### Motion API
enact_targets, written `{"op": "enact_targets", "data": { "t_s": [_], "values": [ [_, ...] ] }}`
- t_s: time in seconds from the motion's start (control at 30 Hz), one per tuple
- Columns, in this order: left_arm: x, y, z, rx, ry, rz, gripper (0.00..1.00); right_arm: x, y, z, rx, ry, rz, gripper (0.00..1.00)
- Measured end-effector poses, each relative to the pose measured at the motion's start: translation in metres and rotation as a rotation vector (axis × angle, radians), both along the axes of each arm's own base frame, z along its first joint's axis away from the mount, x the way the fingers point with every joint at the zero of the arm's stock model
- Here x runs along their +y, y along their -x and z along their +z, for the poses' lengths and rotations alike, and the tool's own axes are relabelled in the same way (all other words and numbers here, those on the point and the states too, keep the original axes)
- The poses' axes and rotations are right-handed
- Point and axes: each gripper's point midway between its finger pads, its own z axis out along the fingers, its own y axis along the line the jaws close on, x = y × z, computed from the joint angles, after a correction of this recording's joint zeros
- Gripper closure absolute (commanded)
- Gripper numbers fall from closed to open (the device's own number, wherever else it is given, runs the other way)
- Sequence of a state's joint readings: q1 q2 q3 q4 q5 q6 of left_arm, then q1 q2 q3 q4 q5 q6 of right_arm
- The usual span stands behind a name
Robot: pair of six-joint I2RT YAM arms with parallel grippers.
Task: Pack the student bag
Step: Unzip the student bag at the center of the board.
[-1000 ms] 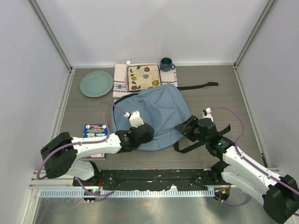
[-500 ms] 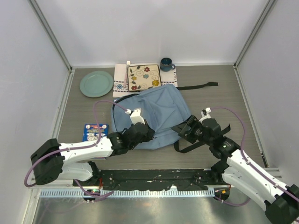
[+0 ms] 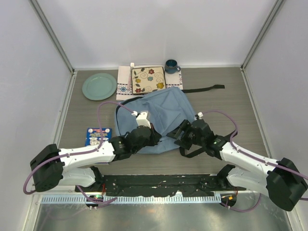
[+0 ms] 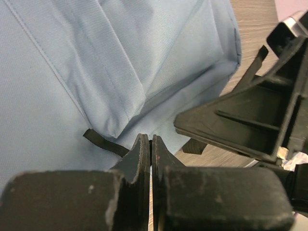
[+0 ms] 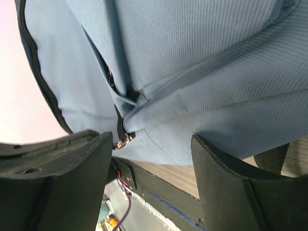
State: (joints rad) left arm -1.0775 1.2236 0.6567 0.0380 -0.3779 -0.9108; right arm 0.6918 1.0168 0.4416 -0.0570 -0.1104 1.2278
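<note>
Opening step: left end effector (image 4: 151,144) pressed together at the backpack's (image 3: 163,108) tab (image 4: 103,142); right end effector (image 5: 150,139), spread, should grip the zipper pull (image 5: 122,139).

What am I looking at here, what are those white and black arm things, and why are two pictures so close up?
These are two robot arms bolted to a table, set to pack a backpack. The wide picture comes from a camera above and behind them. The two close-ups come from a small camera on each wrist, looking past its own fingers. On the table lie the light-blue backpack, a green plate, a flowered square plate on a white cloth mat, a blue mug and a small blue-covered book. The left gripper is shut at the bag's edge; whether it pinches the black tab beside it, I cannot tell. The right gripper is open, holding nothing, with a zipper pull between its fingers.
</note>
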Motion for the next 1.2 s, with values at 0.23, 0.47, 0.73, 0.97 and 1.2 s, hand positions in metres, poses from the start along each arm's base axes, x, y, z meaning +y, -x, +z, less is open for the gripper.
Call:
{"op": "enact_targets", "data": {
  "t_s": [0.23, 0.47, 0.73, 0.97, 1.2],
  "values": [
    [-0.011, 0.006, 0.005, -0.018, 0.026, -0.077, 1.0, -0.004, -0.02, -0.01, 0.021, 0.039, -0.106, 0.36],
    [-0.018, 0.012, 0.006, -0.044, 0.034, -0.152, 1.0, -0.006, -0.032, -0.025, 0.037, 0.086, -0.159, 0.66],
    [-0.019, 0.011, 0.009, -0.06, 0.042, -0.163, 1.0, -0.007, -0.033, -0.02, 0.0, 0.095, -0.14, 0.39],
    [-0.014, 0.007, 0.016, -0.078, 0.043, -0.134, 1.0, -0.022, -0.021, 0.05, -0.189, -0.014, -0.136, 0.27],
    [-0.009, 0.004, 0.024, -0.099, 0.053, -0.107, 1.0, -0.027, 0.019, 0.02, -0.082, -0.076, -0.077, 0.25]
  ]
}}
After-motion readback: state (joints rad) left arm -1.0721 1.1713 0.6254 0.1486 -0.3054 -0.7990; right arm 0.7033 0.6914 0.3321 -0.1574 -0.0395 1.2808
